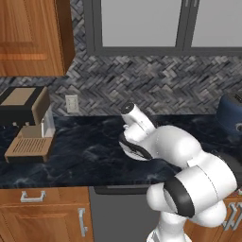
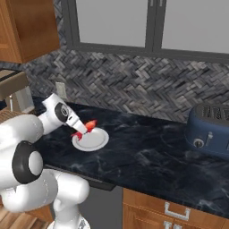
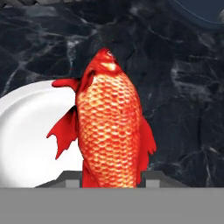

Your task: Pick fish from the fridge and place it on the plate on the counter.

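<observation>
Hand view: red-orange scaled fish [image 3: 109, 127] clamped in end effector [image 3: 111, 177], over white plate [image 3: 30, 140].

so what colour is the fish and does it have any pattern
Red-orange with a scale pattern and solid red fins; the fish shows best in the hand view, held in the gripper.

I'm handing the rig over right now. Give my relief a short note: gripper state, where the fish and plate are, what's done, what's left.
Gripper: shut on the fish, held over the edge of the plate.
Fish: out of the fridge, in the grip, head pointing away from the hand; in the hand view it overlaps the plate's right edge.
Plate: on the counter, left of the blue toaster; nothing on it.
Done: fish fetched and brought to the plate.
Left: centre over the plate, lower, open, withdraw.
</observation>
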